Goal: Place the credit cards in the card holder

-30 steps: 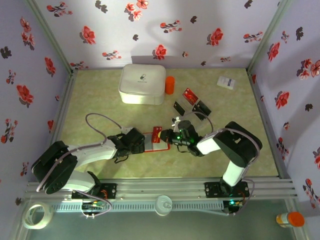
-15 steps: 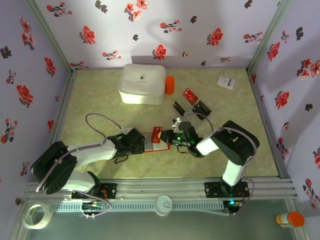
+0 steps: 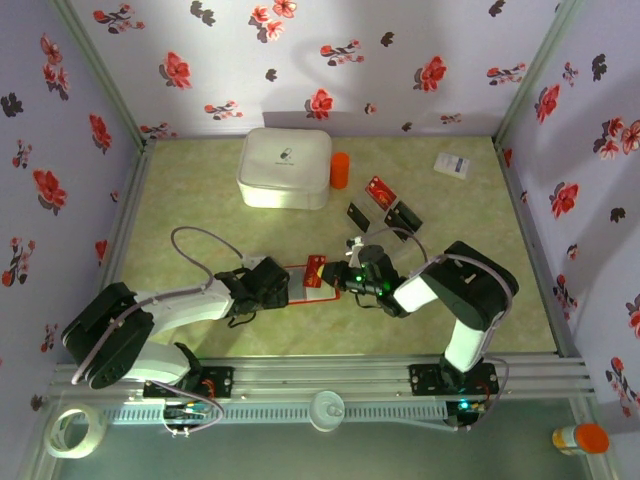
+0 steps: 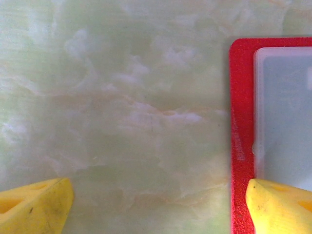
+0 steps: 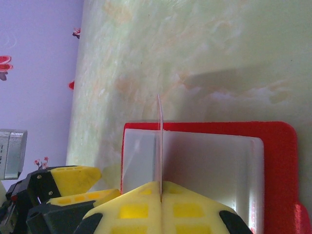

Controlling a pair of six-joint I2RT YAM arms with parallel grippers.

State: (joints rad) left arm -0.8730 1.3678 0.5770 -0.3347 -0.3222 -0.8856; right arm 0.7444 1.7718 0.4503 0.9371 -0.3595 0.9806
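Green bench [image 3: 200, 190]: card holder [image 5: 282, 161] open, centre. Right end effector [image 5: 161, 187] clenched on a card [image 5: 159, 141], edge-on over the pocket. Left end effector [image 4: 158, 200] released, one finger over holder's 9 o'clock rim. Lower the card straight and slowly.

The card holder [image 3: 303, 283] lies open between the left gripper [image 3: 280, 285] and the right gripper [image 3: 335, 275], with one card [image 5: 159, 141] on edge above its inside. Four cards [image 3: 403, 214] lie close together behind the right gripper. At the back, a cylinder [image 3: 340, 170] stands just right of a big box [image 3: 285, 167], and a small box [image 3: 453, 165] lies well to the right.
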